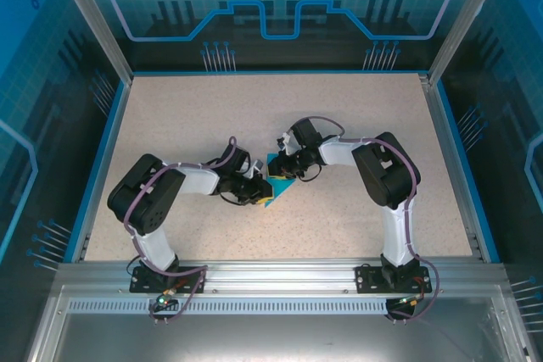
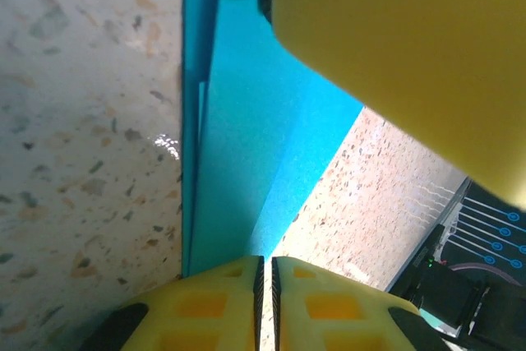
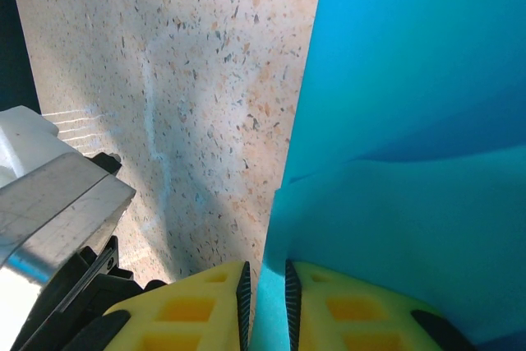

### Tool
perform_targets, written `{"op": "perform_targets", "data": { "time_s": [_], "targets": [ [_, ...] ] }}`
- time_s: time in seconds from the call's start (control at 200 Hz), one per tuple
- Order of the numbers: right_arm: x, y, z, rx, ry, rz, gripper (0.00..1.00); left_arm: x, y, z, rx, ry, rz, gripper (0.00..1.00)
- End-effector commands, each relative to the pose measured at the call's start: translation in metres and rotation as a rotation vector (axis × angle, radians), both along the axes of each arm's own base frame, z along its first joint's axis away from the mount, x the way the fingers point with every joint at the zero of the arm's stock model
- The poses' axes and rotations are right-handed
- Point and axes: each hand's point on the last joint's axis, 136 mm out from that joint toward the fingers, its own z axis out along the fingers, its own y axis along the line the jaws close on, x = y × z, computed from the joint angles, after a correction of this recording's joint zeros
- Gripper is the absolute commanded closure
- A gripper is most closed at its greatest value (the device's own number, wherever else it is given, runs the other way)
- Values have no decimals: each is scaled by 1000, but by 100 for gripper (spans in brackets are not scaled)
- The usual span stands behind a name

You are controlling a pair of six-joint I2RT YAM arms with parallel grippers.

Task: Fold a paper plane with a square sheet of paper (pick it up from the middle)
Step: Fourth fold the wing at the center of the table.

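Observation:
The square sheet of paper (image 1: pixel 278 184) is bright cyan, folded into a triangular shape, and lies mid-table between both arms. My right gripper (image 1: pixel 284 169) comes in from the right. In the right wrist view its yellow jaws (image 3: pixel 265 302) are part open around an edge of the paper (image 3: pixel 411 121), with cyan filling the gap. My left gripper (image 1: pixel 261 194) meets the sheet from the left. Its jaws (image 2: pixel 265 285) stand almost together at the paper's (image 2: pixel 246 137) pointed corner, with mostly bare table showing in the slit. A yellow finger (image 2: pixel 394 55) of the right gripper looms over the sheet.
The speckled beige table (image 1: pixel 187 125) has a blue rim (image 1: pixel 100 158) and an aluminium rail (image 1: pixel 280 273) along the near edge. Transparent blue walls enclose it. Part of the left arm's grey and black body (image 3: pixel 49 219) sits close beside the right gripper.

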Motion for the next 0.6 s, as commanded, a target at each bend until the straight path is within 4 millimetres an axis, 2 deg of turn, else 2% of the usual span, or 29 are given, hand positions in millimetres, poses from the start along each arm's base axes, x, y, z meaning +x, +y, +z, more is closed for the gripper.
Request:
{"op": "perform_targets", "data": {
  "time_s": [0.0, 0.385, 0.595],
  "targets": [
    [-32, -35, -64, -204, 144, -21, 78, -28, 7, -18, 7, 125, -22, 85],
    [-33, -38, -65, -215, 147, -22, 77, -58, 25, -33, 101, 216, -68, 85],
    [-32, -37, -64, -215, 143, -24, 77, -68, 35, -33, 151, 227, -83, 86]
  ]
}}
